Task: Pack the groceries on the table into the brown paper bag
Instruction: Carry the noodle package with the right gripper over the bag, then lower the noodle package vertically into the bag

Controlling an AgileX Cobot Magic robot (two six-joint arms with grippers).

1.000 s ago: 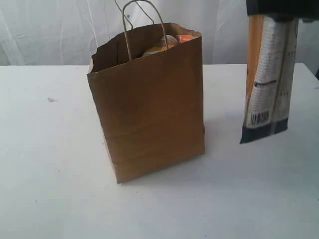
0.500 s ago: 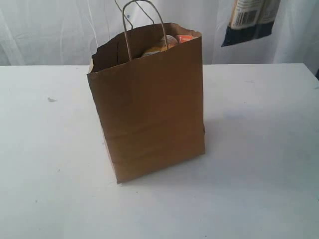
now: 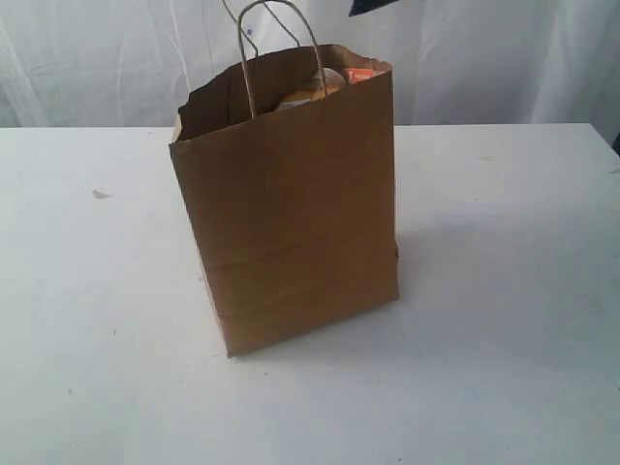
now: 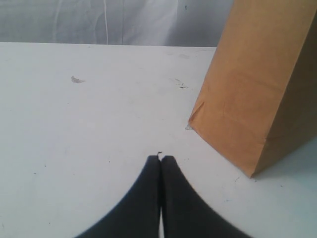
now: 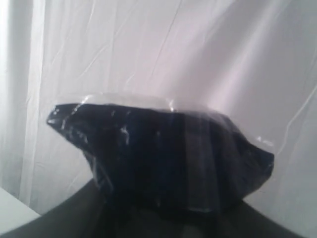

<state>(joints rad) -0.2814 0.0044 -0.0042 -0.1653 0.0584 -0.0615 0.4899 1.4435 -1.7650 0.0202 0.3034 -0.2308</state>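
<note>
Your left gripper [image 4: 160, 159] is fully closed, jaws pressed tip to tip with nothing between them, held over the table [image 4: 74, 148]. Ahead of it and off to one side stands the brown paper bag [image 4: 257, 89], upright, its bottom corner near the tips but clear of them. Further out ahead of the same gripper there's a small speck [image 4: 77, 79] on the tabletop, then the white curtain [image 4: 99, 20] past the far edge. Your right gripper [image 5: 163, 220] is clamped on the long dark pasta pack [image 5: 163, 148]: dark fingers [image 5: 64, 223] sit either side of it and its sealed clear-film end sticks out past the tips. Beyond that end is only curtain, so the pack is up off the table. In the exterior view neither gripper shows. You get just a dark corner of the pack at the top edge, above the bag mouth and a little past the loop handle [image 3: 278, 39], touching neither. The bag sits mid-table, mouth open, rim ragged. Inside it, against the far wall, you can see a yellow-orange item [image 3: 308, 92] with an orange-red corner [image 3: 360, 74] just beside it; I can't tell which groceries those are.
</note>
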